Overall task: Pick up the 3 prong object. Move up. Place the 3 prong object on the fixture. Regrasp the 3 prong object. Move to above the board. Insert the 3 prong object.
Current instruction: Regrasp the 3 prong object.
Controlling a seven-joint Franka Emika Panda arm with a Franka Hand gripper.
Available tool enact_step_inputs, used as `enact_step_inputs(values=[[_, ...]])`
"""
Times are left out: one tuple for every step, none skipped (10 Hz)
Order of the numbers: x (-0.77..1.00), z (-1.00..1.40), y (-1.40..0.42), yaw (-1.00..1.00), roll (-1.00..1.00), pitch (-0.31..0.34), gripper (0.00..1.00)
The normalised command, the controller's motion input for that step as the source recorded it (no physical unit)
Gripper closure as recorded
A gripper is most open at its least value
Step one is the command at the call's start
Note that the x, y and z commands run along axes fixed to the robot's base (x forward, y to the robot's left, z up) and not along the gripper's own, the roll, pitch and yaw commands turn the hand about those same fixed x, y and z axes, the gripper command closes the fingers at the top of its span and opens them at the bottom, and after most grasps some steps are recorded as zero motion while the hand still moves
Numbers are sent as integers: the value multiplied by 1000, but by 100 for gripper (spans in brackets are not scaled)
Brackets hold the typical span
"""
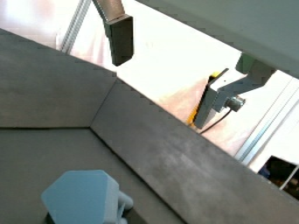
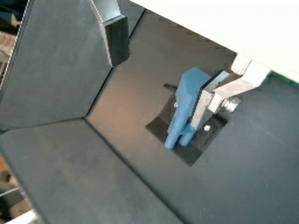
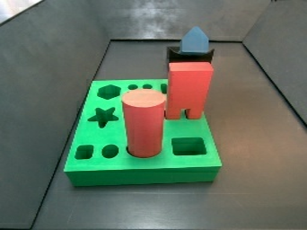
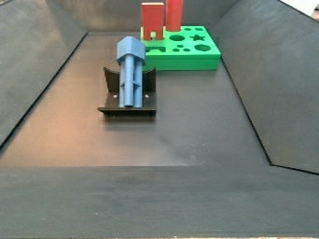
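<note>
Jaws (image 2: 176, 83) open above one 3 prong object (image 2: 187, 109).

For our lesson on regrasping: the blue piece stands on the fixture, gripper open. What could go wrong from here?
1. In a wrist view the open gripper sits off-centre: the fingers are well above the 3 prong object on the fixture; closing here would grip nothing.
2. The red cylinder and red block crowd the board; insertion could clip them.

I can read no text, label, brand, number or sign in any view. The gripper (image 2: 170, 66), its jaws apart above the bin floor, bears no marking, nor does the 3 prong object (image 2: 187, 109) standing on the fixture.
</note>
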Motion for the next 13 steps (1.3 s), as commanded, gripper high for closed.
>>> enact_step_inputs(values=[[90, 2, -37, 227, 285, 87, 0], [82, -1, -36, 220, 217, 46, 0], [76, -1, -41, 207, 185, 16, 0], [32, -1000, 45, 232, 226, 92, 0], [34, -1000, 45, 218, 223, 86, 0], [48, -1000, 38, 197, 198, 34, 0], [59, -1000, 33, 184, 162, -3, 0], [74, -1000, 29, 157, 119, -45, 0], [80, -1000, 28, 141, 104, -65, 0], [93, -1000, 27, 105, 85, -95, 0], [105, -1000, 21, 66, 82, -106, 0], [120, -1000, 16, 36, 82, -102, 0], [122, -880, 8, 3, 83, -80, 0]])
